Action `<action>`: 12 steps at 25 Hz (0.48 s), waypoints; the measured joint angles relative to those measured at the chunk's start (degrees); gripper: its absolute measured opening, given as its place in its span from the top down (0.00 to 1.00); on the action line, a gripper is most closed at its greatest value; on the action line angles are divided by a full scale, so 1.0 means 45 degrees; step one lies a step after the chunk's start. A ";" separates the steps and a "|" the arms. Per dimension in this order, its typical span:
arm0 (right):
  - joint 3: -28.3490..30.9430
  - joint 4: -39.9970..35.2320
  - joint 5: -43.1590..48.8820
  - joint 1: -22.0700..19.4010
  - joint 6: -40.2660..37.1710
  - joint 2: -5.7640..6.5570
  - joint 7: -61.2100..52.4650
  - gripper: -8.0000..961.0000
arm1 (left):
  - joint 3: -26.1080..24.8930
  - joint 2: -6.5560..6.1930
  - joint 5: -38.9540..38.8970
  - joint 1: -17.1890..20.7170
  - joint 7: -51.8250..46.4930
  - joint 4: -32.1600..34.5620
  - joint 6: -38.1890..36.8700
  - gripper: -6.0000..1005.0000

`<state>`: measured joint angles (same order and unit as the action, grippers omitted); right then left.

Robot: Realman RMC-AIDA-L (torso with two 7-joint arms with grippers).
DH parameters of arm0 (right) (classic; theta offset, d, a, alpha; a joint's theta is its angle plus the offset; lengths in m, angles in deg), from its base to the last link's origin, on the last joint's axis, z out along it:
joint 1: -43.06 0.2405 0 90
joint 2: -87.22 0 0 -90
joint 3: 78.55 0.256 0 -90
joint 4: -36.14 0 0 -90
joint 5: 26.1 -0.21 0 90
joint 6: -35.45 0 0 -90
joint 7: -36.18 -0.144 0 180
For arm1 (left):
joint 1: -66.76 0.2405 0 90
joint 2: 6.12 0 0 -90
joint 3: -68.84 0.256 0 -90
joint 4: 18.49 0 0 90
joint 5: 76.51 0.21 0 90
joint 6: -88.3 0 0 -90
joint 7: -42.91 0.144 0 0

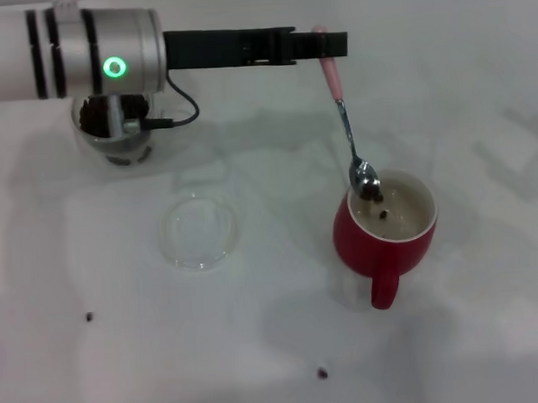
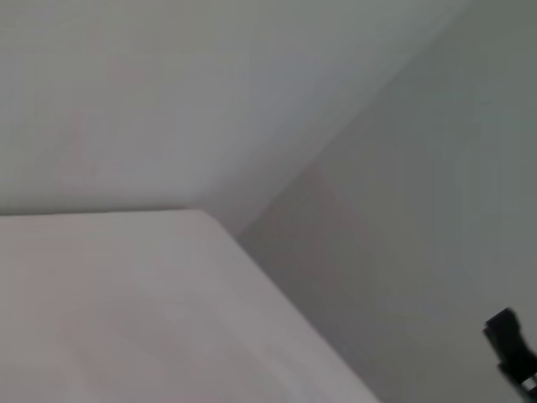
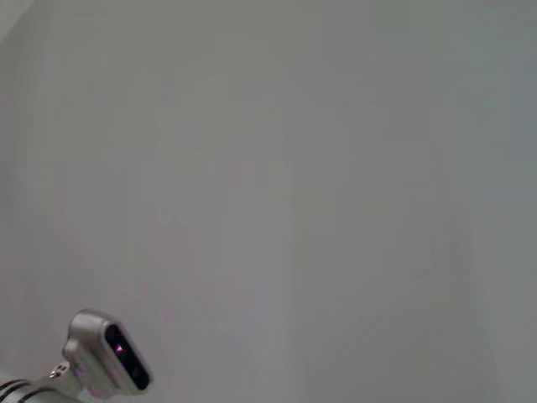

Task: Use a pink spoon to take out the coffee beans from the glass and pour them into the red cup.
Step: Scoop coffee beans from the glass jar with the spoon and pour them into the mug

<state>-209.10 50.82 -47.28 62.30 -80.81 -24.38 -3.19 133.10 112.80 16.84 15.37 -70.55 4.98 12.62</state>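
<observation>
Now the left gripper (image 1: 331,43), jaws clenched on the pink spoon (image 1: 348,130), tips coffee beans (image 1: 373,194) into the red cup (image 1: 385,234); next, back to the glass (image 1: 114,128) near the surface's far-left corner

White tabletop (image 2: 126,311) fills near field, edge running diagonally. Beyond edge: plain grey-white wall surfaces (image 2: 210,92), meeting at faint corner line. Small black part (image 2: 512,348) visible at frame margin; identity cannot be told.
</observation>
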 joint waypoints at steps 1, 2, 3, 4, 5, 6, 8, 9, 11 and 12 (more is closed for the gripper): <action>-0.0005 -0.0001 0.0000 0.0010 0.0010 0.0000 -0.0001 0.17 | 0.0193 -0.0001 0.0002 -0.0122 -0.0014 0.0000 0.0161 0.86; -0.0014 -0.0002 0.0002 0.0017 0.0022 -0.0001 -0.0006 0.17 | 0.0306 -0.0001 0.0009 -0.0203 -0.0018 0.0001 0.0271 0.86; -0.0024 -0.0006 0.0005 0.0022 0.0050 -0.0001 -0.0012 0.17 | 0.0400 -0.0005 0.0017 -0.0299 -0.0019 0.0023 0.0407 0.86; -0.0030 -0.0011 0.0006 0.0025 0.0088 -0.0001 -0.0021 0.17 | 0.0494 -0.0013 0.0063 -0.0402 -0.0020 0.0090 0.0547 0.86; -0.0036 -0.0020 0.0008 0.0026 0.0117 -0.0001 -0.0026 0.17 | 0.0558 -0.0015 0.0097 -0.0476 -0.0021 0.0158 0.0628 0.86; -0.0038 -0.0023 0.0008 0.0027 0.0135 0.0000 -0.0026 0.17 | 0.0646 -0.0018 0.0141 -0.0532 -0.0021 0.0264 0.0710 0.86; -0.0040 -0.0042 0.0008 0.0026 0.0190 -0.0001 -0.0023 0.17 | 0.0831 -0.0024 0.0231 -0.0598 -0.0027 0.0607 0.0822 0.86; -0.0043 -0.0045 0.0007 0.0025 0.0210 -0.0001 -0.0022 0.17 | 0.0949 -0.0024 0.0286 -0.0606 -0.0032 0.0863 0.0856 0.86; -0.0048 -0.0033 0.0007 0.0011 0.0234 -0.0001 -0.0028 0.17 | 0.1140 -0.0010 0.0378 -0.0609 -0.0058 0.1327 0.0862 0.86; -0.0048 -0.0033 0.0007 0.0011 0.0234 -0.0001 -0.0028 0.17 | 0.1259 -0.0005 0.0410 -0.0612 -0.0088 0.1564 0.0863 0.86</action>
<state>-209.32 50.67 -47.25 62.35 -79.76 -24.39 -3.32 138.76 112.78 18.69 12.62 -70.95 12.02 16.50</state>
